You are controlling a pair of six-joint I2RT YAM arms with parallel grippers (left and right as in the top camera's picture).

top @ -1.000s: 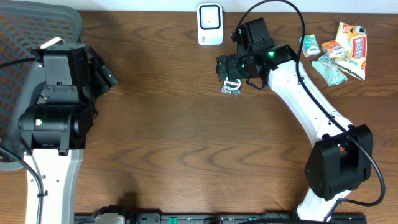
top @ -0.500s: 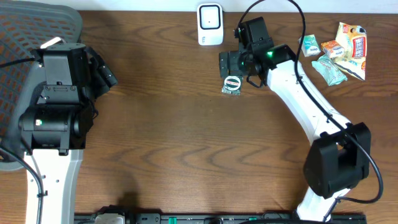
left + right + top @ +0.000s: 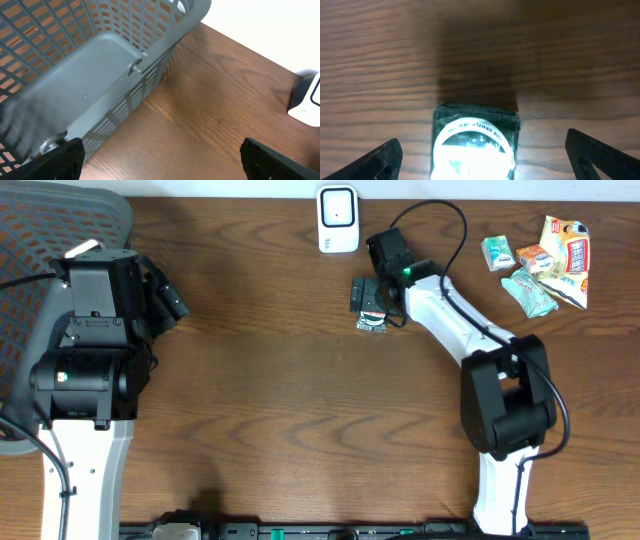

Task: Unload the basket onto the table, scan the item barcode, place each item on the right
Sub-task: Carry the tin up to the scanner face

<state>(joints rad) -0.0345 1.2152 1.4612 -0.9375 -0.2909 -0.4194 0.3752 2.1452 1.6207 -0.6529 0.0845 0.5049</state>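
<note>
The item (image 3: 374, 320) is a small dark-green packet with a round white label, lying flat on the wooden table below the white scanner (image 3: 338, 219). My right gripper (image 3: 370, 302) hovers directly over it, open. In the right wrist view the packet (image 3: 475, 146) lies between the two black fingertips (image 3: 381, 161), touching neither; its label is glared out and no barcode shows. My left gripper (image 3: 166, 296) stays at the far left, open and empty. In the left wrist view the left gripper (image 3: 162, 162) has only a basket's wall and bare table between its fingers.
A grey mesh basket (image 3: 30, 240) stands at the left edge, close to the left gripper; its wall (image 3: 75, 65) fills the left part of the left wrist view, where the scanner (image 3: 307, 100) shows at the right edge. Several snack packets (image 3: 540, 260) lie at the back right.
The right arm has folded in, its elbow swinging toward the table's centre, and the open gripper has shifted slightly left and down over the packet. The packet and left arm have not moved.
</note>
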